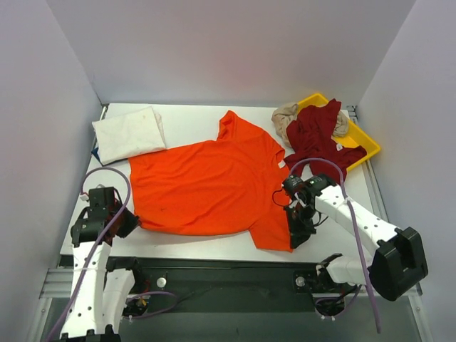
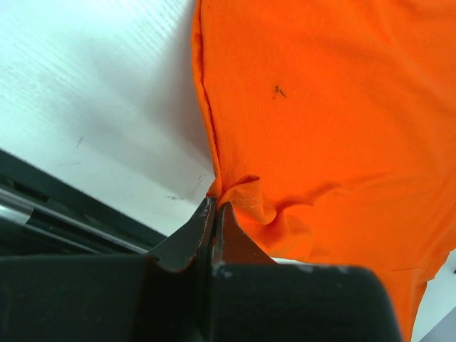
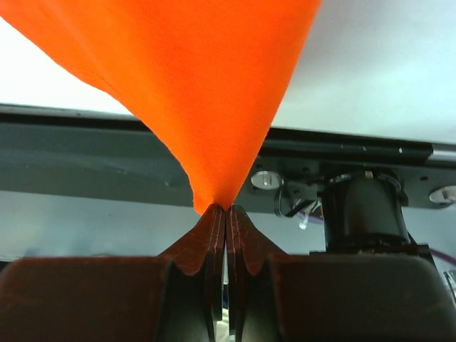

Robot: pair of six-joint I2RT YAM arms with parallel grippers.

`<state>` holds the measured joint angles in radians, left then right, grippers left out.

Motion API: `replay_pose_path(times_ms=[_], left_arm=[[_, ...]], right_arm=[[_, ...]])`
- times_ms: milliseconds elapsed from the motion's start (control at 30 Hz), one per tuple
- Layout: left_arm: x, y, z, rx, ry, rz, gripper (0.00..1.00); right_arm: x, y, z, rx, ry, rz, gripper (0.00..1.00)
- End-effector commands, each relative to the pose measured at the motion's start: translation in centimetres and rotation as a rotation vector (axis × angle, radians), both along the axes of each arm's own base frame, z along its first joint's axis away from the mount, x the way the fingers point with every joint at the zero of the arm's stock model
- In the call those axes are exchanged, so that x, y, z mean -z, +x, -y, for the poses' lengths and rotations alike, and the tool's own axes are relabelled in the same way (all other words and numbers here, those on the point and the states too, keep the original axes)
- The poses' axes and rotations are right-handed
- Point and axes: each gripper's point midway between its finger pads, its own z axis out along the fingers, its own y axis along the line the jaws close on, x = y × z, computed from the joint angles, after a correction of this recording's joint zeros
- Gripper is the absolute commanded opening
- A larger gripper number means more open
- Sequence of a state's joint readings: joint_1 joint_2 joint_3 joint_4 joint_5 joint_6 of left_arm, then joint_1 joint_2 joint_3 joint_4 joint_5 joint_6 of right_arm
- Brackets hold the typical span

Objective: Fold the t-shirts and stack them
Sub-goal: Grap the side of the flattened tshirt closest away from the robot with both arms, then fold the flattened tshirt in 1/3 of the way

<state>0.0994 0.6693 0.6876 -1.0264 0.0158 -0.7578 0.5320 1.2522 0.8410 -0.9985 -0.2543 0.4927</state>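
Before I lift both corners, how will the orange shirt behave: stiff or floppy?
Likely floppy: at the right hand the orange shirt tapers to a soft cone. Probably thin and light, since it puckers at the left hand. The middle would likely sag and drag on the table.

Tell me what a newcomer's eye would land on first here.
The bright orange t-shirt spread across the middle of the table dominates. The left pincer is shut on its near left corner and the right pincer on its near right corner, drawn to a point. Next come the dark red t-shirt and beige t-shirt heaped on the yellow tray at the far right, and the folded white t-shirt at the far left.
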Motion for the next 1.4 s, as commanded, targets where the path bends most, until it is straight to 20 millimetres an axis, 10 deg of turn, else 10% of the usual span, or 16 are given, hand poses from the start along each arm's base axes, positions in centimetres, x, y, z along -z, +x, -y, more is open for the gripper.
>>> replay_pose_path(times_ms=[0,267,867,1367], left_arm=[[-1.2,-2.1,-0.4,-0.025,0.022,-0.034,0.0],[-1.3,-1.3,1.1,0.048,-0.041,-0.027,0.0],[0.2,4.9,0.7,0.078,-0.088,0.023,0.0],[2.2,6.9,-1.7,0.057,-0.155,0.008,0.0]], right_arm=[[-2.2,-2.4,1.3,-0.012,-0.03,-0.061,0.0],[-4.7,0.2,-0.2,0.026,0.001,0.019,0.0],[-7.4,17.2,-4.7,0.05,0.058,0.252,0.0],[-7.9,27.1,-5.9,0.09,0.135,0.314,0.0]])
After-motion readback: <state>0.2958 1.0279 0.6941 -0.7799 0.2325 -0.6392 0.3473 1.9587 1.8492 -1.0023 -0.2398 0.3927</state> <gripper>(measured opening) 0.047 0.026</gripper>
